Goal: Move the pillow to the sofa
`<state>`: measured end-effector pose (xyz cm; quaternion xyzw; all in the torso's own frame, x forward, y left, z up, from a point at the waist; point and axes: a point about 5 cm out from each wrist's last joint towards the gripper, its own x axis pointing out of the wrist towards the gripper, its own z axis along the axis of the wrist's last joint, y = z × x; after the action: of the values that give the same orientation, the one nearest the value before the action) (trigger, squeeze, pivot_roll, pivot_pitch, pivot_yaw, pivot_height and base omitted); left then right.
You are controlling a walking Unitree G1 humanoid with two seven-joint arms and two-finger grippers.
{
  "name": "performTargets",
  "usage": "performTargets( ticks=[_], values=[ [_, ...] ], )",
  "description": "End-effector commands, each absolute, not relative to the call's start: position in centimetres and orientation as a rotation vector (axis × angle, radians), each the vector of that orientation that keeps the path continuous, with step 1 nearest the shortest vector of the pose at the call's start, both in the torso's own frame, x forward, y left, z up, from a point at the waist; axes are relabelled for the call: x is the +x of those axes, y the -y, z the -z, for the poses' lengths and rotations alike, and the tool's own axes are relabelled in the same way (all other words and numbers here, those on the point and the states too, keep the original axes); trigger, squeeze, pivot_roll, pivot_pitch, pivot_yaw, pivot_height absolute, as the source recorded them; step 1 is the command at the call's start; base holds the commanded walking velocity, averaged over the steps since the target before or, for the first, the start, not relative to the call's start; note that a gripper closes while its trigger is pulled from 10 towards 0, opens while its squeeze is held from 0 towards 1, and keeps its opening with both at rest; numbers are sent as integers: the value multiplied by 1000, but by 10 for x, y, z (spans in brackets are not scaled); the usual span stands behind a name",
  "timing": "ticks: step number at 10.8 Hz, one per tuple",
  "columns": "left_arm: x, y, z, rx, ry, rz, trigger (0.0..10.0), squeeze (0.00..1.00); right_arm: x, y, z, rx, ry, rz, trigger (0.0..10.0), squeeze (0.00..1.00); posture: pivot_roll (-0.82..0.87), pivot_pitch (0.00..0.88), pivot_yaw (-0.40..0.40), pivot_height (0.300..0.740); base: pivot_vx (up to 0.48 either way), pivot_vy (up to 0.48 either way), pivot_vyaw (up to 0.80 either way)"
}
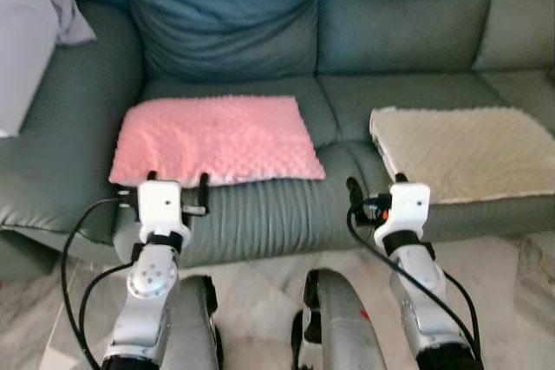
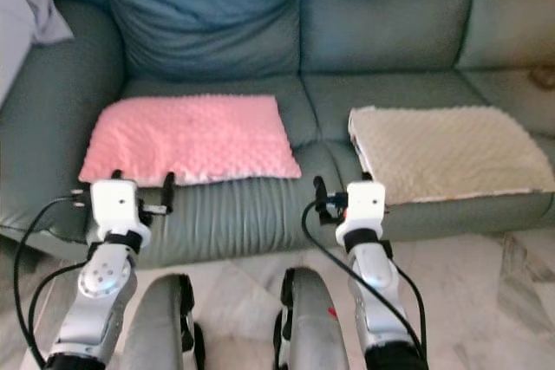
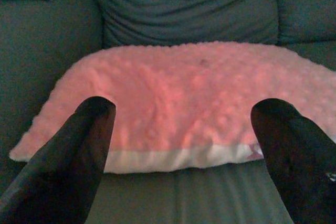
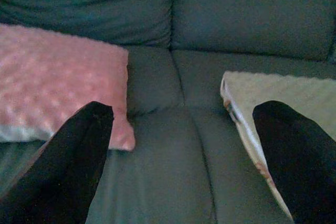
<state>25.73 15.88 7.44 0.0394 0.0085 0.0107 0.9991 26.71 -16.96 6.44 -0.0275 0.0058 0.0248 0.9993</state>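
pink pillow (image 1: 217, 138) flat on sofa (image 1: 408, 32) | left claw (image 1: 178, 186) wide open, empty | right claw (image 1: 375, 188) wide open, empty

Two pillows side by side on the sofa seat

On the sofa (image 1: 260, 214) seat, one pillow (image 1: 215, 139) lies to the left and a second pillow (image 1: 464, 153) to the right, apart. The left pincer (image 1: 178, 186) sits just before the left pillow's front edge; the right pincer (image 1: 375, 186) sits between the pillows, at the seat's front.
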Motion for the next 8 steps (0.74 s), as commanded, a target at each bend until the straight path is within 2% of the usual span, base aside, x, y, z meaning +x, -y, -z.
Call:
performTargets(
  ticks=[1, 4, 6, 8],
  values=[
    [257, -156, -70, 72, -42, -8, 10000, 0, 271, 171, -70, -58, 2, -47, 10000, 0, -25, 50, -44, 652, 0, 0, 0],
    [271, -147, -75, 52, -24, -3, 10000, 0, 282, 170, -77, -62, 8, -58, 10000, 0, -31, 27, -49, 697, 0, 0, 0],
    [281, -152, -80, 51, -8, -27, 10000, 0, 286, 169, -79, -62, 9, -71, 10000, 0, -28, 20, -53, 737, 0, 0, 0],
    [287, -154, -82, 49, -4, -48, 10000, 0, 288, 166, -77, -68, -4, -87, 10000, 0, -27, 11, -59, 740, 0, 0, 0]
  ],
)
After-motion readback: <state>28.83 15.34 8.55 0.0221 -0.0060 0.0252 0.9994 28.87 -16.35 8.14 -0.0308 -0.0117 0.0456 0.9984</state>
